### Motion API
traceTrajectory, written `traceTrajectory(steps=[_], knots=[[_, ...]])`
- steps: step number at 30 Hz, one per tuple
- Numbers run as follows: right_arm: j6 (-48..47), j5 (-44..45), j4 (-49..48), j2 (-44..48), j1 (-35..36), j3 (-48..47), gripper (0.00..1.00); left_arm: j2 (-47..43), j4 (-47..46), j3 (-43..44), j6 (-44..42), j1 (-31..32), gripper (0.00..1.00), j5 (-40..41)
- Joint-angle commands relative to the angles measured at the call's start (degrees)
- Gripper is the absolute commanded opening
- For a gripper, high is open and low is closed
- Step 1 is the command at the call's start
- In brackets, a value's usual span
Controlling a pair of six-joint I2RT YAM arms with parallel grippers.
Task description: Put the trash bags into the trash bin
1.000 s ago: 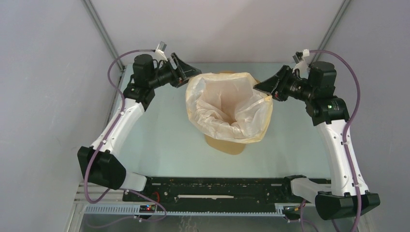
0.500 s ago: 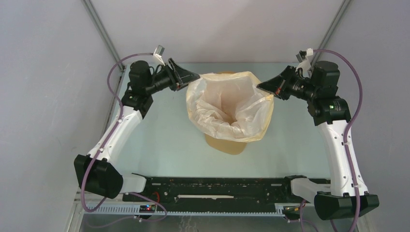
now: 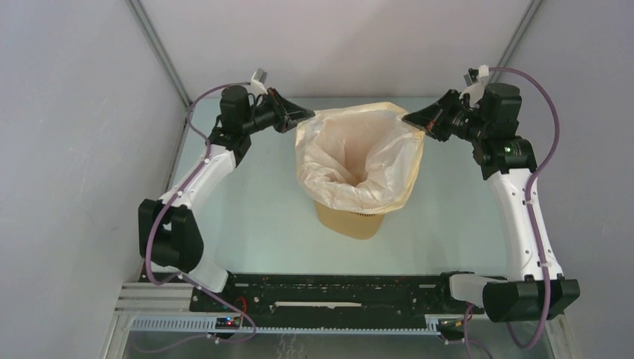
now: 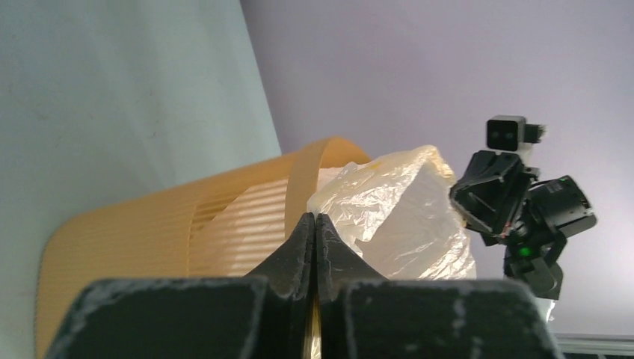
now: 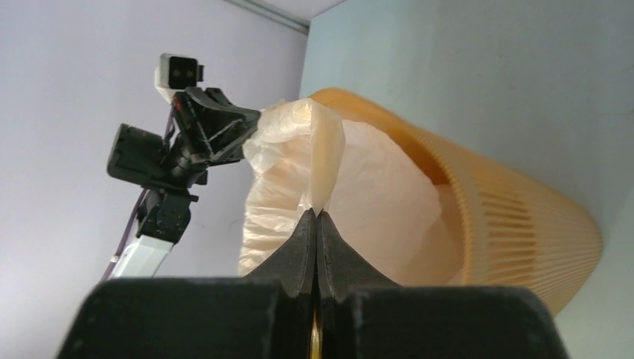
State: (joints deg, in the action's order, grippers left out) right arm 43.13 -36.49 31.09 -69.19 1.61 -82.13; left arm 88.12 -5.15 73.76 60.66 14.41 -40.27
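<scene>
The yellow-orange trash bin point(image 3: 351, 222) stands upright mid-table. The cream-white trash bag point(image 3: 359, 157) sits in it with its mouth held wide and its rim raised. My left gripper point(image 3: 309, 114) is shut on the bag's left rim corner, and my right gripper point(image 3: 407, 118) is shut on the right rim. In the left wrist view the closed gripper point(image 4: 315, 218) meets the bag point(image 4: 396, 217) beside the bin's ribbed wall point(image 4: 149, 232). In the right wrist view the closed gripper point(image 5: 318, 214) pinches a fold of the bag point(image 5: 359, 187) above the bin point(image 5: 523, 224).
Grey walls close in the table point(image 3: 247, 202) at the back and on both sides. A black rail point(image 3: 329, 290) with both arm bases runs along the near edge. Each wrist view shows the opposite arm beyond the bag.
Both grippers closed on opposite sides of the bag's rim. The arms then shifted toward the back, holding the bag's mouth open.
</scene>
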Motion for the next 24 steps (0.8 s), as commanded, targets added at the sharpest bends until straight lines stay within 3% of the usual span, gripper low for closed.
traceTrajectory(steps=[1, 8, 16, 24], knots=[[-4.50, 3.84, -0.89, -3.24, -0.88, -3.83, 0.00, 4.93, -9.92, 4.76, 7.03, -0.43, 0.03, 0.57], [-7.96, 4.55, -0.13, -7.28, -3.00, -3.57, 0.00, 10.07, -9.74, 7.32, 8.50, -0.44, 0.02, 2.48], [-10.11, 4.40, 0.88, -8.47, -5.91, 1.70, 0.00, 12.12, -5.20, 3.66, 6.96, -0.44, 0.02, 2.78], [-12.08, 2.84, 5.05, -7.34, -5.91, 6.66, 0.00, 4.62, 1.35, -6.03, 1.10, -0.40, 0.08, 2.75]])
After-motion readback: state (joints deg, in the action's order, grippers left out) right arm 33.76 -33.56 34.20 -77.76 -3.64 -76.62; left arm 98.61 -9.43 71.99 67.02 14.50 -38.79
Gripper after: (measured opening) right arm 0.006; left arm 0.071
